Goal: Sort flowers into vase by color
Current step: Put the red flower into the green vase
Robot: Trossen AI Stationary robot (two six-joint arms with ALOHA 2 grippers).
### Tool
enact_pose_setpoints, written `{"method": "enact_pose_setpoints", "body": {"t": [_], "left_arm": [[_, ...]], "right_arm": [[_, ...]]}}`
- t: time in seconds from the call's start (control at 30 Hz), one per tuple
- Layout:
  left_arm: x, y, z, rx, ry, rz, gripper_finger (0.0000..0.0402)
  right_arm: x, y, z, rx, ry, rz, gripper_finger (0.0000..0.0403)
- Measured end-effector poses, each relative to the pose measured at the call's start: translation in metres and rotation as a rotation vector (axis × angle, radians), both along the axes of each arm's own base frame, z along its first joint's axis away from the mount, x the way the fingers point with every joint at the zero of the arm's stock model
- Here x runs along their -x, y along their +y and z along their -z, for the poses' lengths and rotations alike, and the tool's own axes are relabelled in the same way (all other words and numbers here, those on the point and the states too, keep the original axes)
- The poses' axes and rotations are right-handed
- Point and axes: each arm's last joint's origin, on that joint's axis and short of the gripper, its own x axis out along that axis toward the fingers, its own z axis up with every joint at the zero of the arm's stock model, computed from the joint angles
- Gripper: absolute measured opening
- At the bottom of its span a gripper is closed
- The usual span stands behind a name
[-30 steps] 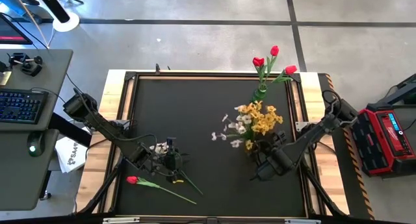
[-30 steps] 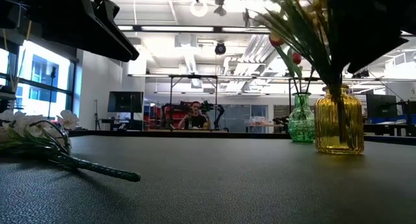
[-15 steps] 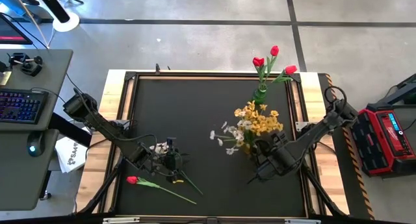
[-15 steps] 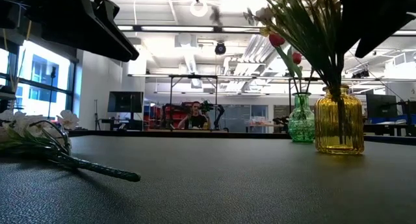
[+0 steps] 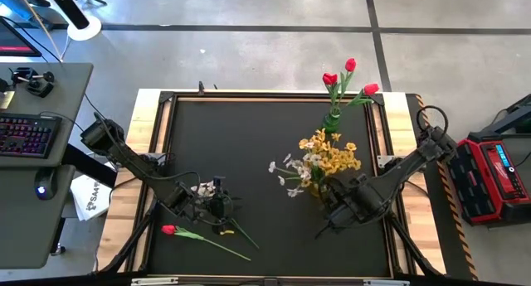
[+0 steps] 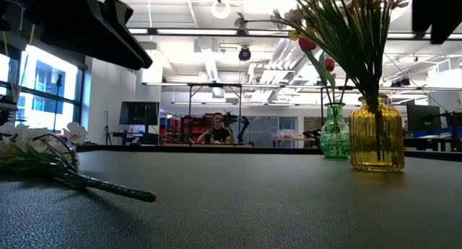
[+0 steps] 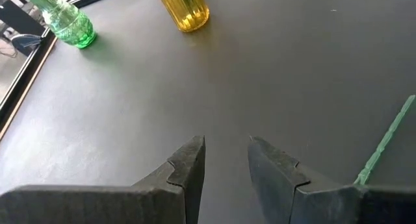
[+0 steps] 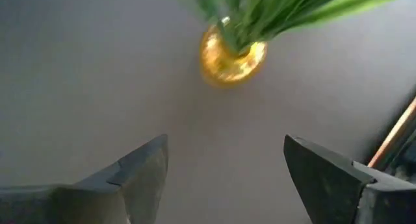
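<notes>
A yellow glass vase [image 5: 320,189] holds yellow blossom clusters [image 5: 333,153] and white sprays [image 5: 288,173]; it also shows in the low view [image 6: 376,137]. A green vase [image 5: 332,120] behind it holds red tulips [image 5: 348,73]. A red tulip [image 5: 170,230] lies flat on the mat at the near left. A white spray [image 6: 36,151] lies beside it, under my left arm. My left gripper [image 7: 226,152] hovers over the mat near these two, slightly open and empty. My right gripper [image 8: 224,162] is wide open and empty, above and just near of the yellow vase [image 8: 231,58].
The black mat [image 5: 249,145] is bare between the lying flowers and the vases. A raised frame [image 5: 158,128] runs round it. A desk with a keyboard [image 5: 25,133] stands left of the table, a red case [image 5: 498,174] right of it. A person [image 6: 218,130] sits far behind.
My right gripper has risen and drawn back a little from the yellow vase toward the table's right edge. The white and yellow blossoms in that vase have swayed and settled slightly toward the near left. My left arm has kept still.
</notes>
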Motion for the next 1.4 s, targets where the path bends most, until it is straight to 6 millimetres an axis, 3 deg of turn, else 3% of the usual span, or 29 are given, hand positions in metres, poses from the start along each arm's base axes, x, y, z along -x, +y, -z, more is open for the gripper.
{"method": "enact_pose_setpoints", "body": {"t": [0.17,0.37,0.53,0.67,0.83,0.97,1.17,1.4], "left_arm": [[0.003,0.0,0.002,-0.025,0.033,0.008,0.0106],[0.012,-0.004,0.007,-0.07,0.089,0.039,0.0106],[0.021,-0.005,0.003,-0.097,0.112,0.057,0.0106],[0.032,-0.002,-0.011,-0.064,0.098,0.054,0.0106],[0.055,0.0,-0.031,0.09,0.113,0.074,0.0106],[0.077,-0.003,-0.044,0.227,0.144,0.126,0.0106],[0.108,-0.016,-0.049,0.359,0.214,0.202,0.0106],[0.14,-0.046,-0.041,0.468,0.235,0.23,0.0106]], "right_arm": [[-0.002,0.018,-0.021,-0.107,-0.106,-0.044,0.0289],[0.003,0.055,-0.041,-0.134,-0.394,-0.158,0.0289],[0.005,0.087,-0.047,-0.05,-0.634,-0.308,0.0289],[-0.011,0.113,-0.043,0.009,-0.786,-0.439,0.0289],[-0.055,0.142,-0.026,0.04,-0.932,-0.693,0.0289],[-0.093,0.151,-0.003,0.078,-1.02,-0.827,0.0289],[-0.135,0.139,0.041,0.13,-0.975,-0.825,0.0281],[-0.157,0.122,0.066,0.21,-0.901,-0.822,0.0266]]}}
